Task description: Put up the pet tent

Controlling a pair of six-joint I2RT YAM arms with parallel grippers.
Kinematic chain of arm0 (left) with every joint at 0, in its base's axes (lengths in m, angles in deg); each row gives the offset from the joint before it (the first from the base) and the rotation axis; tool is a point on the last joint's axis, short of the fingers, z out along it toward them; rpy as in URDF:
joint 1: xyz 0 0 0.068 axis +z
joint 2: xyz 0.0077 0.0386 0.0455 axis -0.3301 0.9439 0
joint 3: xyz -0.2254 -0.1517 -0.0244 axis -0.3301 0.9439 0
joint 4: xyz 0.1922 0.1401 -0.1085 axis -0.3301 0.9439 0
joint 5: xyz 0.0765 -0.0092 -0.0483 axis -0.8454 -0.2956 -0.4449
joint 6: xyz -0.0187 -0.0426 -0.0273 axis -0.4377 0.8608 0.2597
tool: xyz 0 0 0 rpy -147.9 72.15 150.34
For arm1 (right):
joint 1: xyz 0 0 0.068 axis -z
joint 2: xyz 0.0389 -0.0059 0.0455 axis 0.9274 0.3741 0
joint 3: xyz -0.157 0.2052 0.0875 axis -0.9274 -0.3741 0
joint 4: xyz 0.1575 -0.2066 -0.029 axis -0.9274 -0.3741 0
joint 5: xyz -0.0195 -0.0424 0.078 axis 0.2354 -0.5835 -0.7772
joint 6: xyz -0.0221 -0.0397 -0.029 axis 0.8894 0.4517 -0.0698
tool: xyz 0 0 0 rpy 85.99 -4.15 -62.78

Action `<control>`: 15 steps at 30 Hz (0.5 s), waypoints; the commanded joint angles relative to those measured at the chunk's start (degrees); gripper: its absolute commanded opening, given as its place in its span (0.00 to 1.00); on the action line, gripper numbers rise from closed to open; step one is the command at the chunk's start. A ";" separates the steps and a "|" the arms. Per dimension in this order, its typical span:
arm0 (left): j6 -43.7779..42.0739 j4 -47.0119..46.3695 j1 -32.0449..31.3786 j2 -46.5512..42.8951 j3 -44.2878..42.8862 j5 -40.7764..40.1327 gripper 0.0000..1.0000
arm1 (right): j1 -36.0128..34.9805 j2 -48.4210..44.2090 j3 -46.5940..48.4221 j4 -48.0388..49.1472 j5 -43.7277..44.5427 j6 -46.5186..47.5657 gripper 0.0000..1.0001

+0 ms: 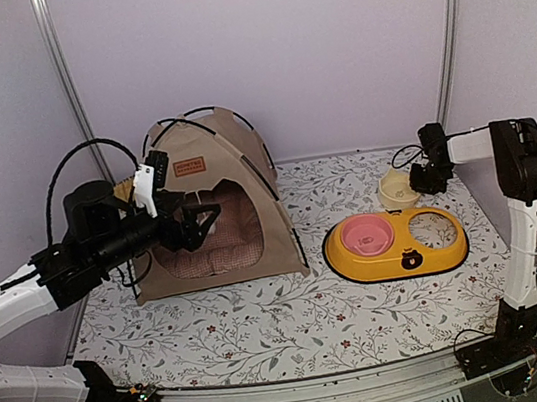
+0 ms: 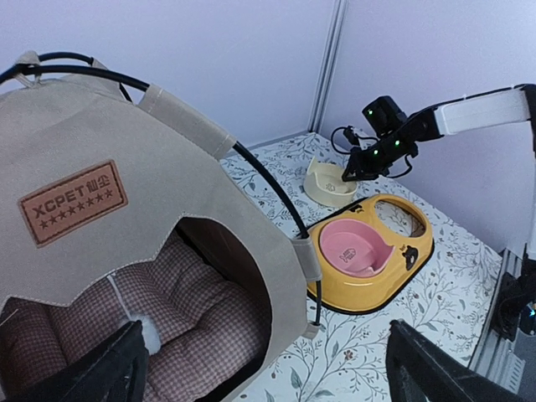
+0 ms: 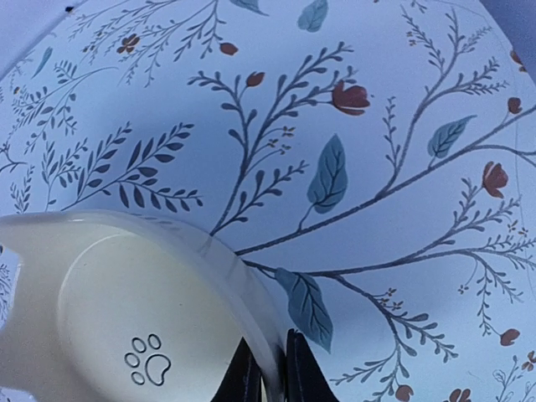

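Observation:
The pet tent [image 1: 211,209] stands upright at the back left, beige with black poles crossing over its top and a brown label patch [image 1: 188,167]. In the left wrist view the tent [image 2: 126,126] fills the left, with its white pom-pom [image 2: 149,332] hanging in the doorway. My left gripper [image 1: 197,227] is open and empty just in front of the doorway; its wrist view shows the gripper [image 2: 268,368] with jaws spread wide. My right gripper [image 1: 425,178] is far from the tent, shut [image 3: 268,373] on the rim of a cream bowl [image 3: 126,318].
A pink checked cushion [image 2: 193,310] lies inside the tent. A yellow feeder tray [image 1: 429,258] with a pink bowl [image 1: 365,235] in one hole sits at centre right. The cream bowl [image 1: 397,189] rests behind it. Floral mat [image 1: 268,332] covers the table.

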 commanded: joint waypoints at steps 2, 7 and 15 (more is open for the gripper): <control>0.01 -0.66 -0.96 -0.31 0.53 -0.56 0.99 | 0.60 -1.06 0.68 -0.43 -1.45 -0.61 0.06; -0.19 -0.75 -0.96 0.42 0.08 -0.28 0.99 | 1.33 -3.23 0.78 -0.26 -1.69 -1.21 0.00; -0.45 -0.97 -0.94 0.79 0.08 -0.31 0.99 | 2.33 -7.94 1.76 -0.53 -2.50 -0.45 0.00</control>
